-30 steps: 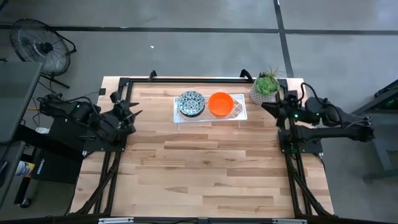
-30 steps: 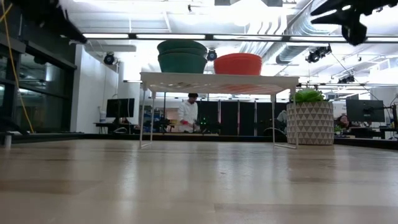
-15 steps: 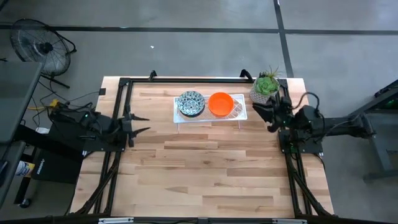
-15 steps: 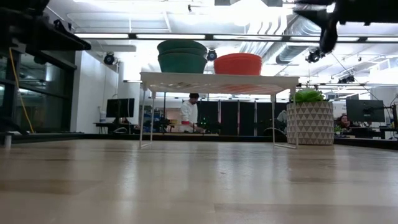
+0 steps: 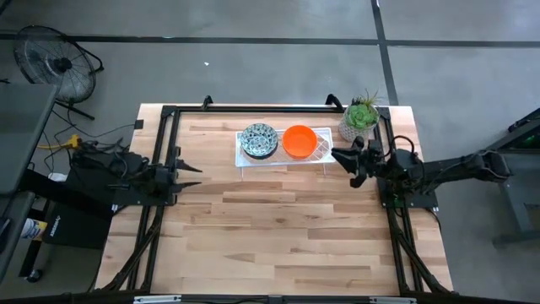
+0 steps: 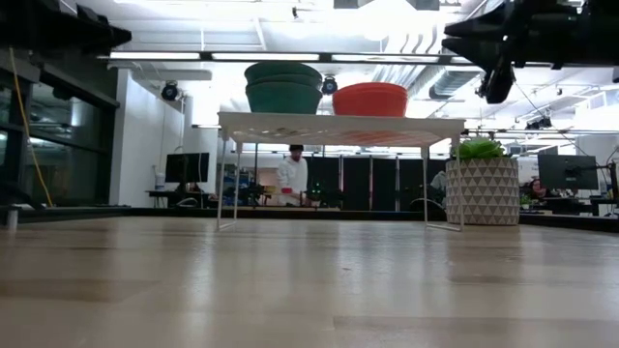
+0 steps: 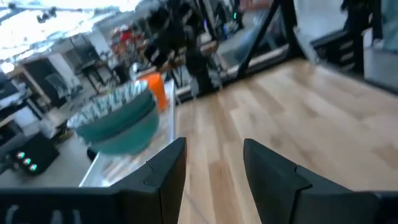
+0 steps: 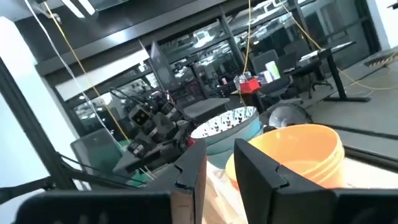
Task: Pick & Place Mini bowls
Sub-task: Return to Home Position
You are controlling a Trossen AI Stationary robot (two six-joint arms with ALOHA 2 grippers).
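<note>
A stack of mosaic mini bowls and a stack of orange mini bowls sit side by side on a white wire rack at the table's far middle. Seen from the side, the mosaic bowls have teal outsides, and the orange bowls stand to their right. My left gripper hangs left of the rack, level, pointing at it, open and empty. My right gripper hangs just right of the rack, open by a narrow gap, with the orange bowl ahead of it.
A pale patterned pot with a green plant stands at the far right corner, close behind my right arm. The black frame rails run along the table's left and right sides. Bare wood stretches from the rack to the near edge.
Both arms have come down. My left gripper has tipped to level and now points toward the rack from the left. My right gripper has gone toward the table's left, away from the plant and up to the rack's right end. The bowls have kept still.
</note>
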